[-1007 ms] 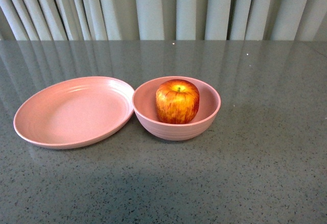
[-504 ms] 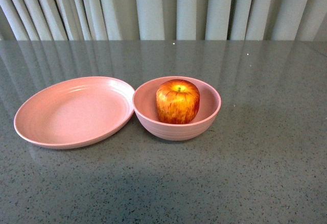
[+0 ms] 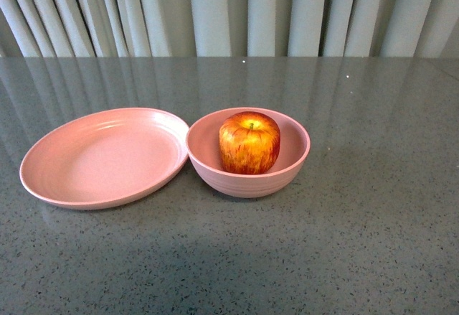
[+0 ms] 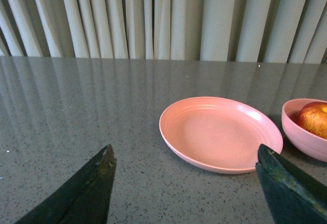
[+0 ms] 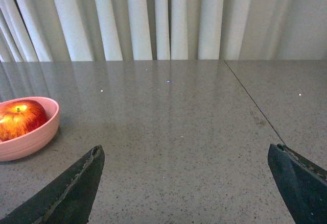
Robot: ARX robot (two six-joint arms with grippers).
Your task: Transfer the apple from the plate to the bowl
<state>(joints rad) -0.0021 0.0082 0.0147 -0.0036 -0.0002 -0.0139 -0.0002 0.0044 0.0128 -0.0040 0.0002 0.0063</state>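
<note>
On the table: apple in the bowl

Upright in the bowl point(image 3: 294, 158) sits the apple point(image 3: 249, 143), beside the bare plate point(image 3: 100, 158). Left tool point(image 4: 184, 183) and right tool point(image 5: 186, 183) both gape wide, gripping nothing, well apart from the dishes.

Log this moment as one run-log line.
apple: in bowl | plate: empty | left claw: open | right claw: open
</note>
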